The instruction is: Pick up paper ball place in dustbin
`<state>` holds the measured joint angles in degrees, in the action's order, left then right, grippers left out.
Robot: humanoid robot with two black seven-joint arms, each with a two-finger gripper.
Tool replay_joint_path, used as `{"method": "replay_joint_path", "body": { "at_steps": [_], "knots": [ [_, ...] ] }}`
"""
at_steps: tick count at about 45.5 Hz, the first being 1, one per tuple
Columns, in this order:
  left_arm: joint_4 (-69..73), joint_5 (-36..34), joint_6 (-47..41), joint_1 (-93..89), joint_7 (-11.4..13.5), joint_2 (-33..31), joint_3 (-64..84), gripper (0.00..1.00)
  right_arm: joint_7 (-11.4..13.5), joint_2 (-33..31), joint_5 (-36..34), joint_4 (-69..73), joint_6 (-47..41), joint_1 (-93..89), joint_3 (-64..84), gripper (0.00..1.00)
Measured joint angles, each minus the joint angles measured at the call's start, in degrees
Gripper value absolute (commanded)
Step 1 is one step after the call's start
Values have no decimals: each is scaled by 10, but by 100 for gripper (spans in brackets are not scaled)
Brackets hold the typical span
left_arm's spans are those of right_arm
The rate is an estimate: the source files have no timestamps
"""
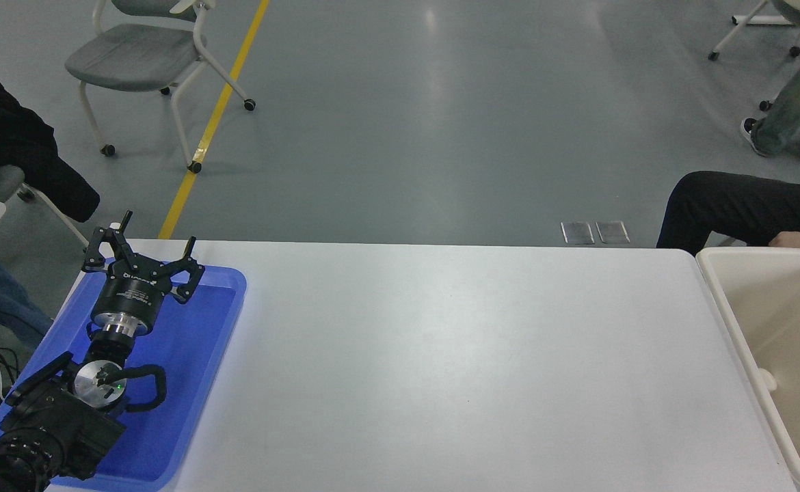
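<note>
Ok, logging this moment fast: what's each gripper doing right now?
Left gripper: open, holding nothing, parked over the blue tray.
Right gripper: not in view, still closed on the paper ball.
</note>
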<state>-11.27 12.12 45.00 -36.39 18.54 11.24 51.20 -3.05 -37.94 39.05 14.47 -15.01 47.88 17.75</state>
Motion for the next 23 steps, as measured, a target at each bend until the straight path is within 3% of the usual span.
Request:
{"method": "replay_joint_path", "body": {
  "at_steps": [23],
  "knots": [
    [0,0,0,0,0,0,0,100,28,76,-65,-36,66,-69,-187,4]
  ]
}}
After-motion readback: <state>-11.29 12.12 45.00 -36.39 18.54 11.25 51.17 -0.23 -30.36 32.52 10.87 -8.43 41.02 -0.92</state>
